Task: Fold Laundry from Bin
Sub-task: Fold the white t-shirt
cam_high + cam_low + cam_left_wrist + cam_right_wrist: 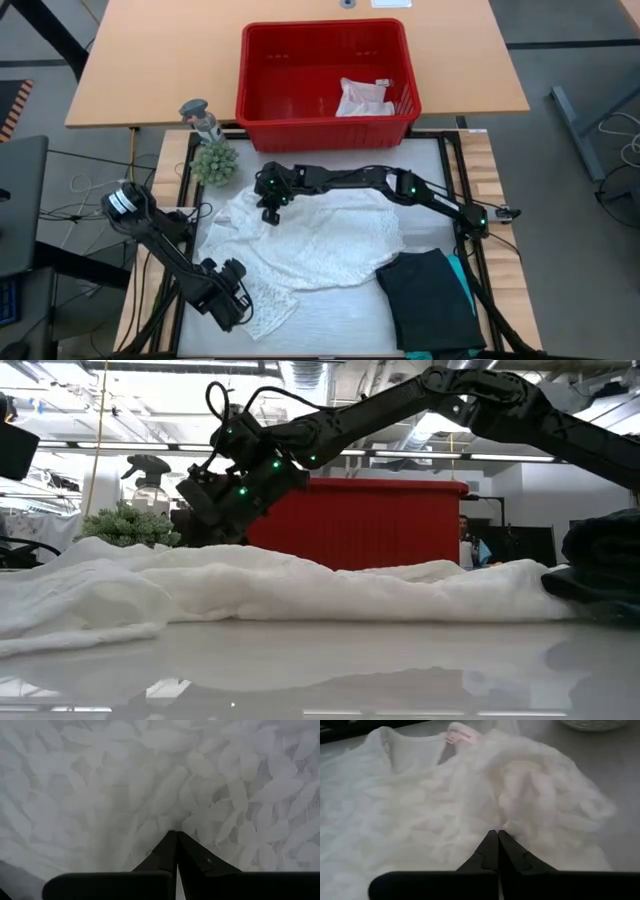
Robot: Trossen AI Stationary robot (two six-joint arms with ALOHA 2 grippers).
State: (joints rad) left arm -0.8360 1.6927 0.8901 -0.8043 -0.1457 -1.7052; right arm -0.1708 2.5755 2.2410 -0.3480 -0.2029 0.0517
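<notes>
white lacy top [310, 240] spread flat, both grippers' jaws pinching it

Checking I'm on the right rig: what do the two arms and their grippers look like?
Both arms are dark, black jointed links. The right arm shows small green lights at its joints and a looped black cable near its gripper. The left arm has a pale ring at its elbow; its gripper has black tapered fingers.

Teal garment [463, 285] mostly hidden beneath the black garment [430, 300]; black garment cut off by the bottom edge. Small white cloth [365, 98] partly hidden behind the bin [325, 125] wall.
</notes>
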